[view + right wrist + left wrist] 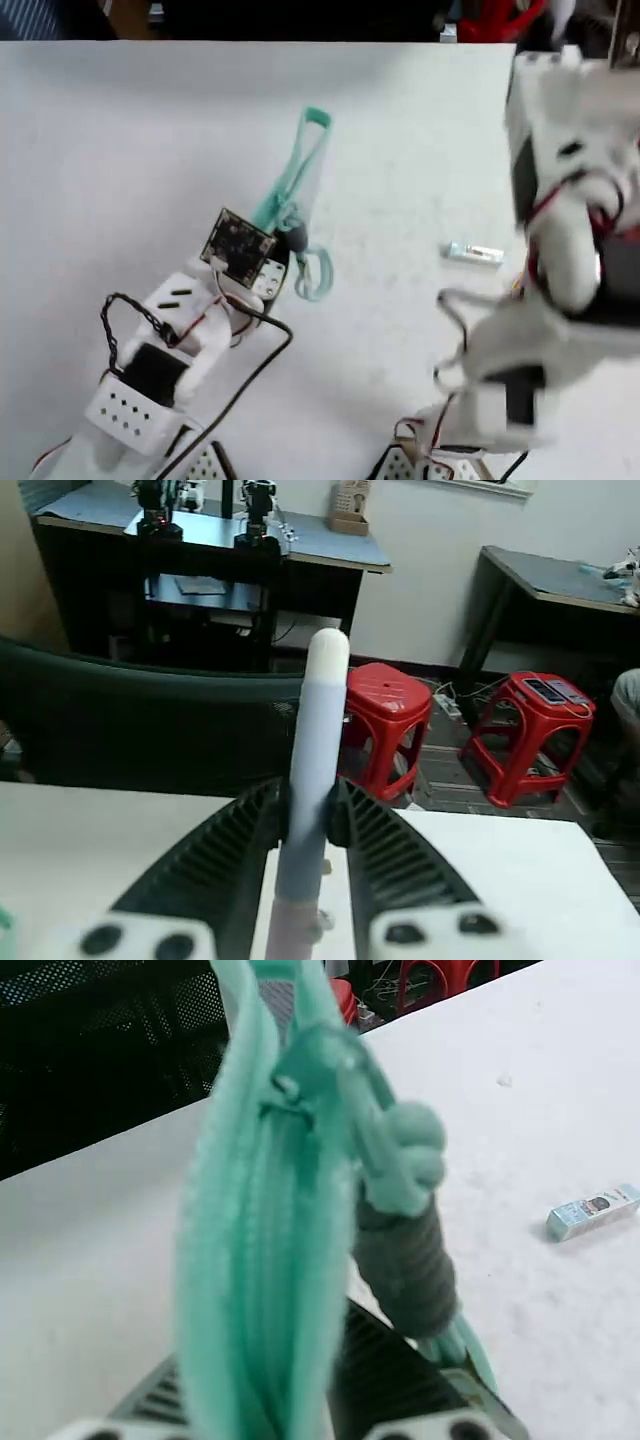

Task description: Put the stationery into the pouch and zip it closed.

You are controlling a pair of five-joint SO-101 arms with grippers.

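A teal zip pouch stands on its edge on the white table, with my left gripper shut on its near end. In the left wrist view the pouch rises from between the jaws with its zipper edge toward the camera, and a teal and grey pull charm hangs beside it. My right gripper is shut on a pale pen that stands upright between its fingers, raised over the table's right side. A small boxed eraser lies on the table to the pouch's right, also visible as the eraser.
The right arm stands tall over the right part of the table. The table's far edge runs along the back. Red stools and dark desks stand in the room beyond.
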